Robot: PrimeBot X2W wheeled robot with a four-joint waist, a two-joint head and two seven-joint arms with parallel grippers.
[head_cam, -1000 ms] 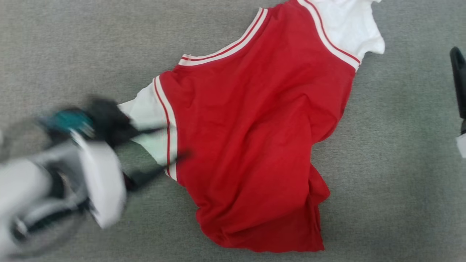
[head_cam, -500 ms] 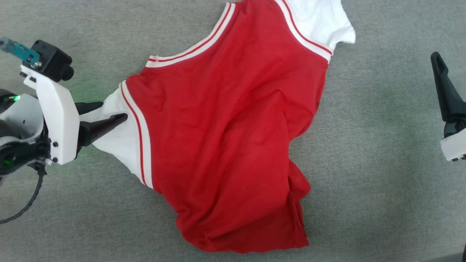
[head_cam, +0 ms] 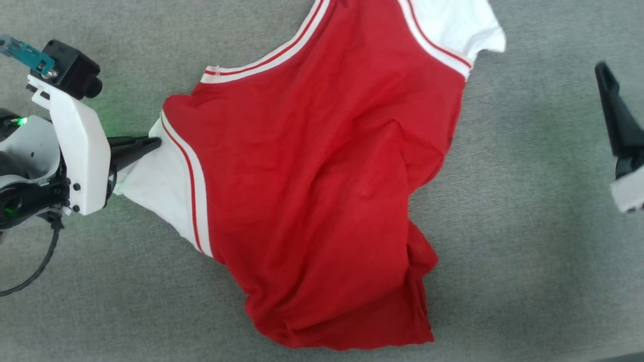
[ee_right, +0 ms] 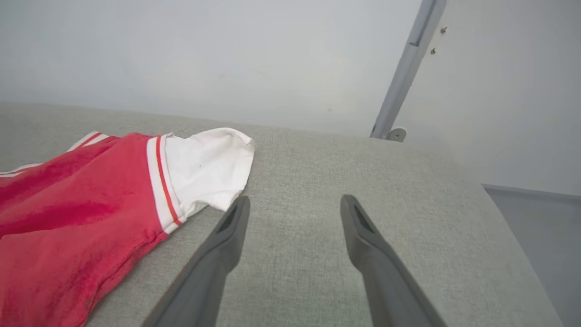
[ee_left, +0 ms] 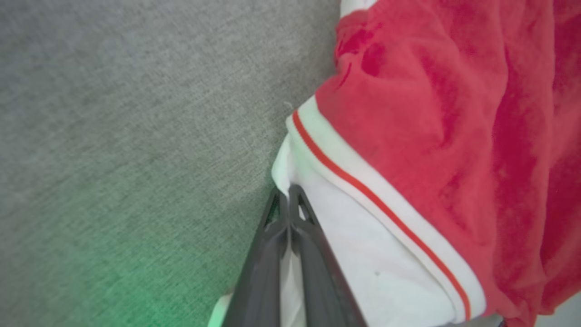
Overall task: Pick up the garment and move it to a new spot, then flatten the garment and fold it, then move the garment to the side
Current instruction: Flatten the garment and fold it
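White sleeve of the garment (head_cam: 312, 191) has just been clamped by the left gripper (ee_left: 285, 195), so lifting seems enabled, while the right gripper (ee_right: 295, 204) is held open.

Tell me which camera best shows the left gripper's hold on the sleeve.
Left wrist view: the left gripper is seen close up, fingers pressed together on the white sleeve edge. Head view shows that pinch side-on from farther away. Right wrist view shows the other sleeve instead.
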